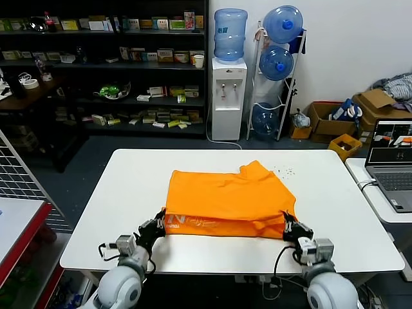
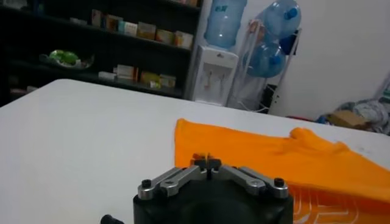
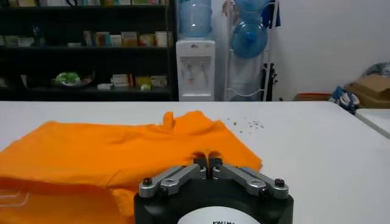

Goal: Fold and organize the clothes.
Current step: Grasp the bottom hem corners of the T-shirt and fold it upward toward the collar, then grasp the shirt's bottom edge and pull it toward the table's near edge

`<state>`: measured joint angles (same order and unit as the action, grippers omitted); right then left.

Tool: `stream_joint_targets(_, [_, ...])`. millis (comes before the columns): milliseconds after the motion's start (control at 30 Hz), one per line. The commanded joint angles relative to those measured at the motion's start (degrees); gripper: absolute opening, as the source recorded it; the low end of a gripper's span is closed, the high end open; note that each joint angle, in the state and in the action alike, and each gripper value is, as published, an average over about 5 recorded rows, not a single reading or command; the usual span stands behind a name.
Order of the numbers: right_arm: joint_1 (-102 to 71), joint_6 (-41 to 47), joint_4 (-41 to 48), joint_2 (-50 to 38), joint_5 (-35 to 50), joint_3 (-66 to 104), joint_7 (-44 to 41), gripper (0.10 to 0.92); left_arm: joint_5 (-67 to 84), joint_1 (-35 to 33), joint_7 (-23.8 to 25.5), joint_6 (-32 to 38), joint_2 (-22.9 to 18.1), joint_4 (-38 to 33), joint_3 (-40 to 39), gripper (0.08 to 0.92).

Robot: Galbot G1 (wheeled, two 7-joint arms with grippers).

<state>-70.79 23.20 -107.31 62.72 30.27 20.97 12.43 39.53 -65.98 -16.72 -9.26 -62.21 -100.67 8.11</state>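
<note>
Pinching the T-shirt [image 1: 225,199] hem — left gripper [image 1: 159,222] and right gripper [image 1: 289,226], jaws nearly closed

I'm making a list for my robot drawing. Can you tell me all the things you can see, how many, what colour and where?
T-shirt: one, bright orange with white lettering along its near edge, folded on the table.
Table: one, white, in front of the robot.
Water dispenser: one, white with a blue bottle on top, by the back wall.
Bottle rack: one, holding three blue bottles, right of the dispenser.
Shelves: dark, stocked with small boxes, back left.
Laptop: one, grey, open, on a side table at right.
Cardboard boxes: brown, on the floor, back right.
Left gripper: at the shirt's near left corner.
Right gripper: at its near right corner.
</note>
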Motion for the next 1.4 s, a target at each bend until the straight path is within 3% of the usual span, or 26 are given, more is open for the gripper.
stream_joint_targets(33, [12.36,4.8,6.76,-2.87,4.3,-5.14,-0.68,0.232,1.72,9.5,-0.23,-2.12,-0.56,9.15,-1.56,0.165])
stream_joint_targets(400, [-5.9,0.27,-2.5,-2.89,-5.42,2.08,-5.27,0.552,-0.08,-8.79,-0.09,-1.99,2.01,-6.8,3.19,0.475])
stream_joint_targets(533, [-10.89,-1.37,-2.32,-3.02,-6.9,6.07,-6.41,0.682,-3.09,-12.94,1.4,-0.21,0.38,-6.34,3.67,0.605])
stream_joint_targets(700, [-11.38,-1.03,1.11,-3.22,-4.22,9.32,-8.03,0.805,-3.63,-13.06,3.51,0.57,-1.75,-3.44,3.84,0.764])
stream_joint_targets(833, [-10.32,0.08,3.98,-3.43,-1.54,10.15,-8.73,0.821,-3.48,-10.92,3.84,0.37,-2.84,-0.99,3.67,0.817])
stream_joint_targets(1100, [-8.53,0.68,7.89,-2.55,-0.14,9.15,-10.13,0.821,-3.95,-8.07,4.16,0.24,-3.79,3.21,3.56,0.823])
stream_joint_targets(1267, [-7.16,0.86,8.87,-2.02,0.53,8.35,-10.16,0.731,-4.08,-7.23,3.8,0.4,-3.7,4.14,3.46,0.8])
stream_joint_targets(1400, [-6.91,0.02,9.01,-2.14,0.74,8.12,-10.68,0.619,-4.43,-6.98,3.66,0.65,-3.83,4.2,3.2,0.697])
